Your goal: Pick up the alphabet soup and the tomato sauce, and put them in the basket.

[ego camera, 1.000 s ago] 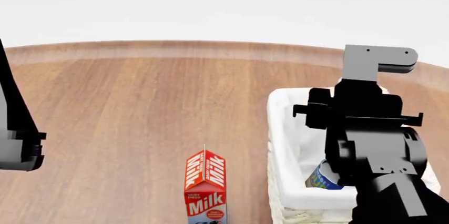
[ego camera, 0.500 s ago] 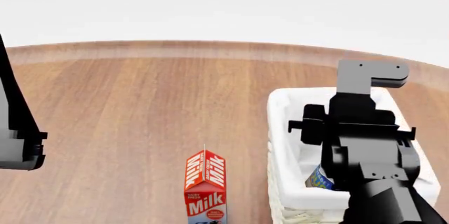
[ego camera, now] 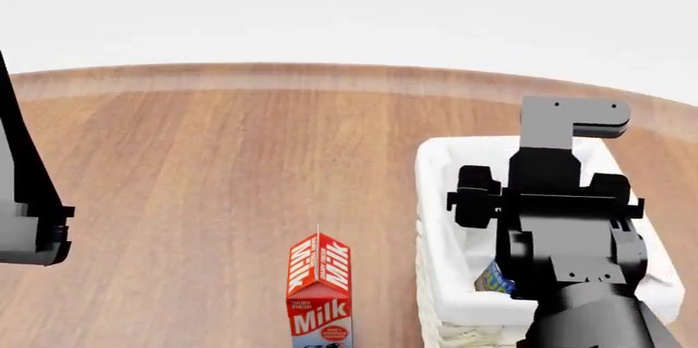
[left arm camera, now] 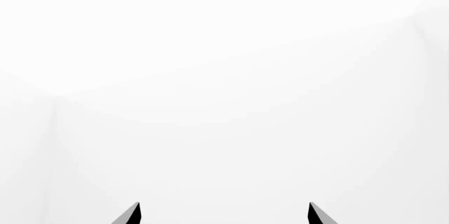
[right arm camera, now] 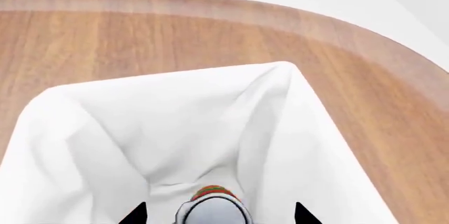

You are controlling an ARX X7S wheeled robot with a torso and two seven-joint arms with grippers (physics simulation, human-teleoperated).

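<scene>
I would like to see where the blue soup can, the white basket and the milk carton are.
Blue-labelled alphabet soup can point(ego camera: 493, 279), head view, visible label side.
White woven wicker basket point(ego camera: 429, 201), head view, left rim.
Red and white milk carton point(ego camera: 319, 297), head view, front face.

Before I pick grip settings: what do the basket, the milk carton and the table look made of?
The basket looks like white woven wicker on the outside, with a soft, creased white cloth lining. The milk carton looks like printed paperboard, with a folded gable top and a smooth finish. The table looks like matte brown wood with visible grain. As a render, these are surface looks only.
</scene>
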